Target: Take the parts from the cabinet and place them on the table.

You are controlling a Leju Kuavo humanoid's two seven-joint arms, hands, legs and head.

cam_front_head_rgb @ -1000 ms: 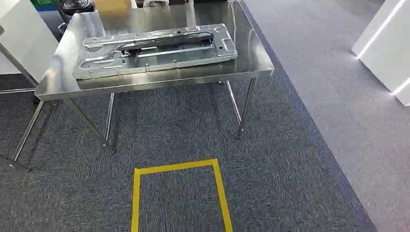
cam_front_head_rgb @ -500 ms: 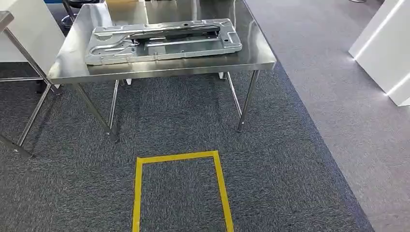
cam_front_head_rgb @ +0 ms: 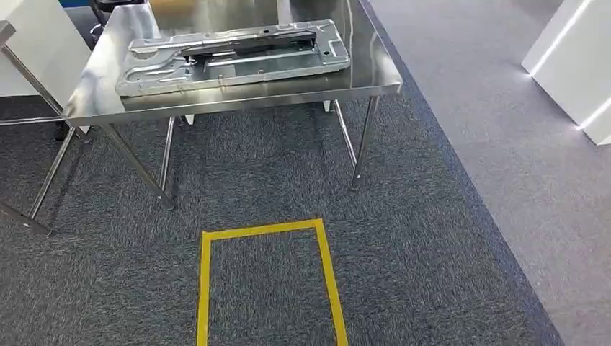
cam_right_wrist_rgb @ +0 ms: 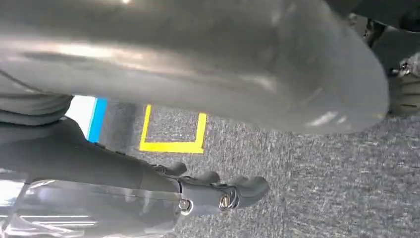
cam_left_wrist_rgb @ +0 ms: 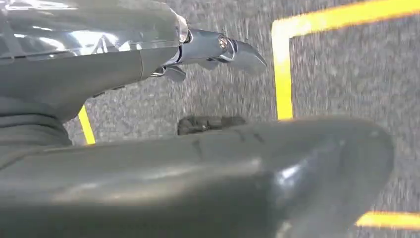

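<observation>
Part (cam_front_head_rgb: 230,56) lies flat on table (cam_front_head_rgb: 238,101), near its front edge. Left hand (cam_left_wrist_rgb: 218,49) and right hand (cam_right_wrist_rgb: 218,191) hang over carpet, fingers loosely extended, holding nothing. Risk: walking bumps table leg, shifting part.

The head view looks forward and down from high up, over dark grey carpet (cam_front_head_rgb: 274,173) to a shiny steel table with thin legs (cam_front_head_rgb: 238,101) at the far side, with a yellow tape rectangle on the floor (cam_front_head_rgb: 268,277) near the camera. The left wrist view sits close behind the left hand (cam_left_wrist_rgb: 208,49), aimed at the floor, and shares the carpet and yellow tape. The right wrist view, close behind the right hand (cam_right_wrist_rgb: 218,191), also faces the carpet.
</observation>
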